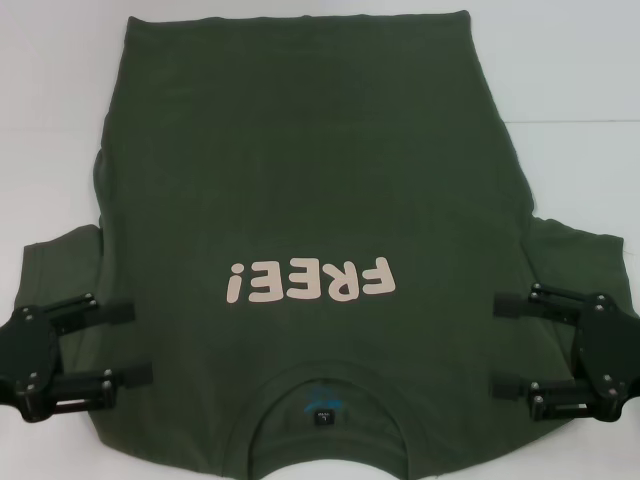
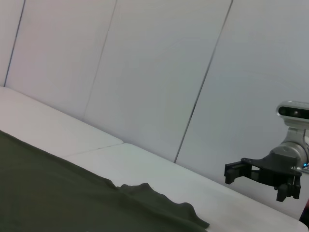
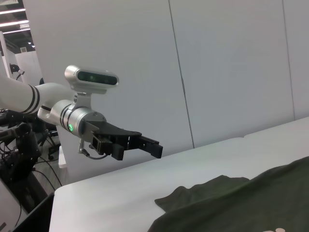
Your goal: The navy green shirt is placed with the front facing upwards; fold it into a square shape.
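Olive-green cotton, the navy green shirt (image 1: 310,200) is lying flat on the white table (image 1: 570,70), print up, collar toward the robot, hem at the far edge. The left gripper (image 1: 125,345) and right gripper (image 1: 505,340) are hovering over the two shoulder areas, one on each side of the collar, jaws spread wide and holding nothing. The wrist views are showing them above the fabric. Looks like the folding hasn't started, first grasp being lined up. The next move calls for dropping down and pinching fabric at both shoulders evenly.
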